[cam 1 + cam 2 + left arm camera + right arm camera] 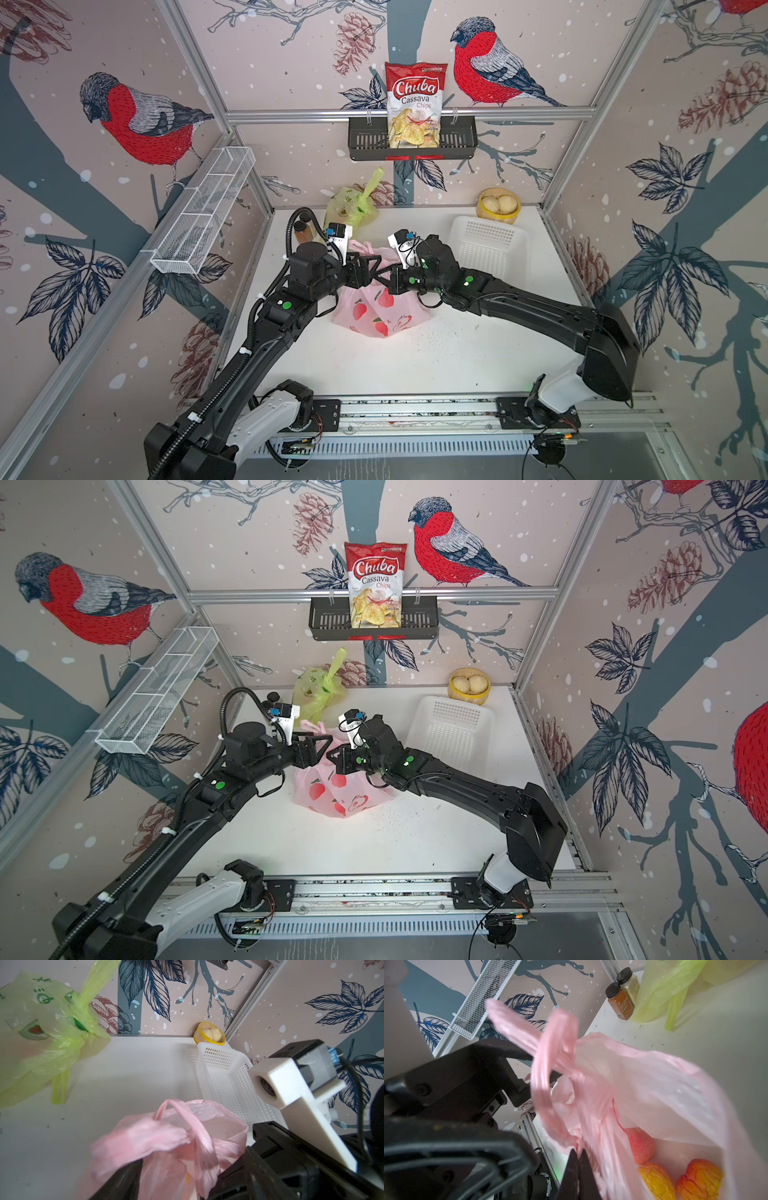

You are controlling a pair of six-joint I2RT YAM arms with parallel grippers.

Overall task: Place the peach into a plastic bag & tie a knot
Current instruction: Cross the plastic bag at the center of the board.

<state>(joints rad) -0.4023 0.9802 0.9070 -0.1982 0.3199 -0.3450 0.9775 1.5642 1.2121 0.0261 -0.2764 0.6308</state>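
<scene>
Bird-printed wall panels (540, 41) are set around the white tabletop (415, 365), at whose middle a translucent pink plastic bag (374, 318), printed with red peaches, is stood. A round reddish-pink peach (641, 1145) is seen inside it, beside two orange-yellow fruits (656, 1180). A strip of the bag's upper edge is pinched by the right claw (578, 1165), whose jaws are closed on it. The left claw (371, 268) is held just opposite, jaws apart, with the pink handle loops (542, 1084) between them. A knotted lime-green plastic bag (353, 205) is placed behind.
</scene>
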